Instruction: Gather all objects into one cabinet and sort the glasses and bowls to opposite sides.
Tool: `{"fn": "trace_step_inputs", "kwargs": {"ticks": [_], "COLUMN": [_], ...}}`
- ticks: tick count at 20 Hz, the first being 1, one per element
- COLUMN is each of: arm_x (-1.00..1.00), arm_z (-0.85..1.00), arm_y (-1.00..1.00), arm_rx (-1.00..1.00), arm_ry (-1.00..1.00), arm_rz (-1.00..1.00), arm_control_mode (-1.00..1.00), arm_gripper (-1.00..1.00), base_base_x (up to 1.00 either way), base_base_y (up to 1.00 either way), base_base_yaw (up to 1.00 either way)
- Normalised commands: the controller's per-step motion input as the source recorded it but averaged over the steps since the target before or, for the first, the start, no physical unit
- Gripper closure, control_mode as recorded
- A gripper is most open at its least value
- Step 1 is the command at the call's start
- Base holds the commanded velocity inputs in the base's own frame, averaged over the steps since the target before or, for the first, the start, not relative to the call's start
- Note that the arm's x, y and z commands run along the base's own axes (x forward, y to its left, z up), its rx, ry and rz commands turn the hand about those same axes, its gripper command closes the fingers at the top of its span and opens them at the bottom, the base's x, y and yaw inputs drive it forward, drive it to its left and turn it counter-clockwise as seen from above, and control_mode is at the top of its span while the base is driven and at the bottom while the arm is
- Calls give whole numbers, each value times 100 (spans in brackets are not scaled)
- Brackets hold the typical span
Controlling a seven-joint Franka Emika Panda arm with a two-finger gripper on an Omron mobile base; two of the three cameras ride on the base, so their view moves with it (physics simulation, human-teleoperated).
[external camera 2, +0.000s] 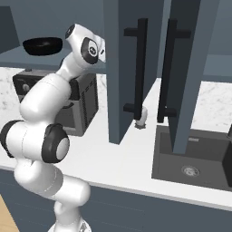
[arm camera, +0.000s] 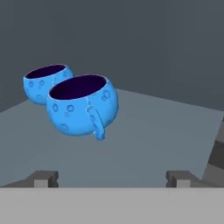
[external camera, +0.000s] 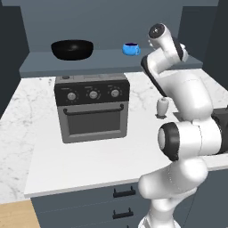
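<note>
In the hand view two bright-blue glasses stand close together on the cabinet's shelf floor (arm camera: 166, 131): the nearer glass (arm camera: 83, 105) has its handle towards me, and the farther glass (arm camera: 46, 83) sits behind it to the left. My gripper (arm camera: 113, 178) is open, its fingertips spread wide below the nearer glass and apart from it, with nothing between them. In the left base view a blue glass (external camera: 131, 49) sits on the right part of the cabinet shelf (external camera: 107, 60). The wide black bowl (external camera: 72, 49) sits on the left part and also shows in the right base view (external camera 2: 42, 45).
A grey countertop oven (external camera: 92, 107) with three knobs stands on the marble counter below the shelf. A pale soap bottle (external camera: 163, 107) is to its right. Open cabinet doors with long black bar handles (external camera 2: 141, 68) hang right of the arm, above a dark sink (external camera 2: 195, 158).
</note>
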Motion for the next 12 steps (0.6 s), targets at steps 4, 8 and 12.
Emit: {"fn": "trace_step_inputs", "kwargs": {"ticks": [4,8,12], "arm_x": [-25,-20,-7], "arm_z": [0,0,0], "arm_y": [46,50,45], "arm_rx": [0,0,0], "arm_ry": [-3,0,0], "arm_rz": [14,30,44], "arm_control_mode": [-100,-100,-100], "arm_gripper": [-100,-100,-100], "base_base_x": [0,0,0], "base_base_y": [0,0,0], "base_base_yaw": [0,0,0]}}
